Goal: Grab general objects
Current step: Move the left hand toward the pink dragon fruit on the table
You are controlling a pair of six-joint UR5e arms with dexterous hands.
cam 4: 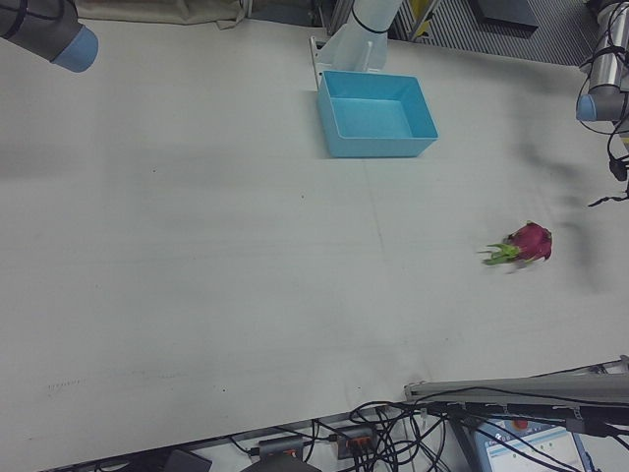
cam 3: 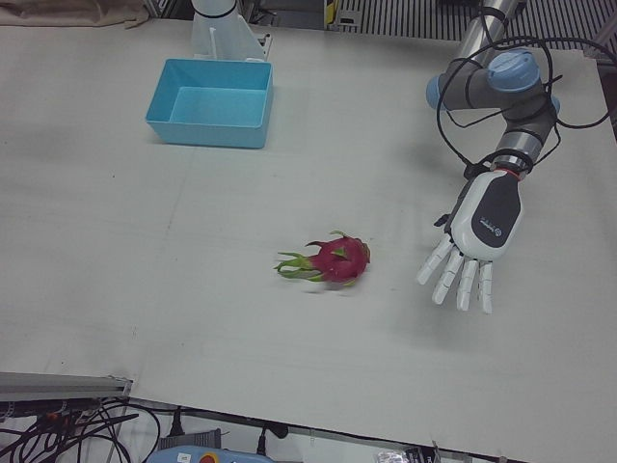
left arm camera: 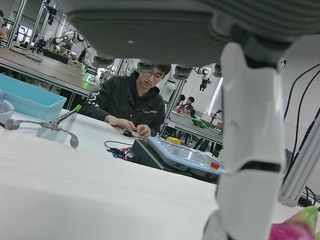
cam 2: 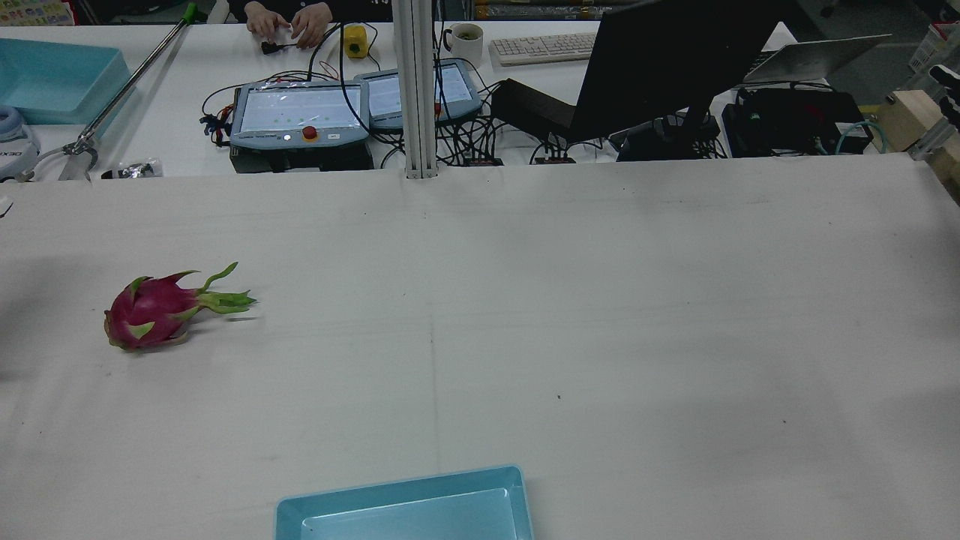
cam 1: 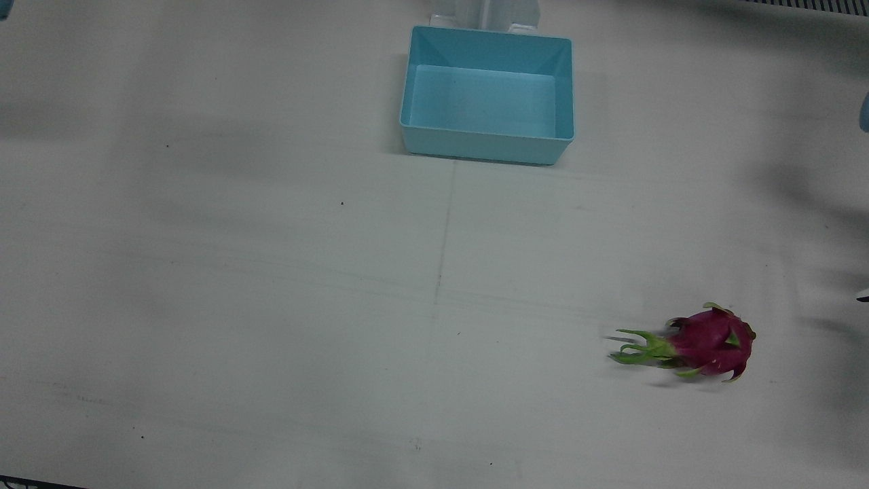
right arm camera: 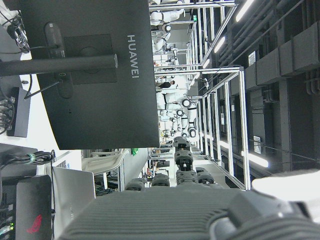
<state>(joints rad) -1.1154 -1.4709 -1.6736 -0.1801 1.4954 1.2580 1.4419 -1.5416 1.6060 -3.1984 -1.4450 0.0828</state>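
A wide white table [cam 1: 271, 305] fills the scene. It serves as the work surface, and most of it is bare.

One light blue bin [cam 1: 487, 95] sits at the middle of the robot's edge of the table, between the two arm bases. It holds nothing. Its central spot likely lets either arm drop things into it.

One robot arm [cam 3: 501, 92] reaches in over the table on the robot's left side. Only a small end of the right arm [cam 4: 44, 29] shows at a corner of the right-front view, well away from everything.

The left hand [cam 3: 474, 241] hangs over the table near the fruit but apart from it, palm down, fingers [cam 3: 461, 283] spread and pointing toward the operators' side. It holds nothing. This looks like a ready pose before a reach, with the fingers wide enough to go around the fruit. The right hand [right arm camera: 200, 215] shows in its own camera, which faces a monitor across the room, and it is fully open and holds nothing.

One dragon fruit [cam 1: 706, 343] lies on its side on the robot's left half of the table, far from the bin. It is pink-red, and its green leafy tips [cam 1: 635, 348] point toward the table's middle. The left hand's camera catches just a corner of it.

Count: one table, one bin, one fruit.
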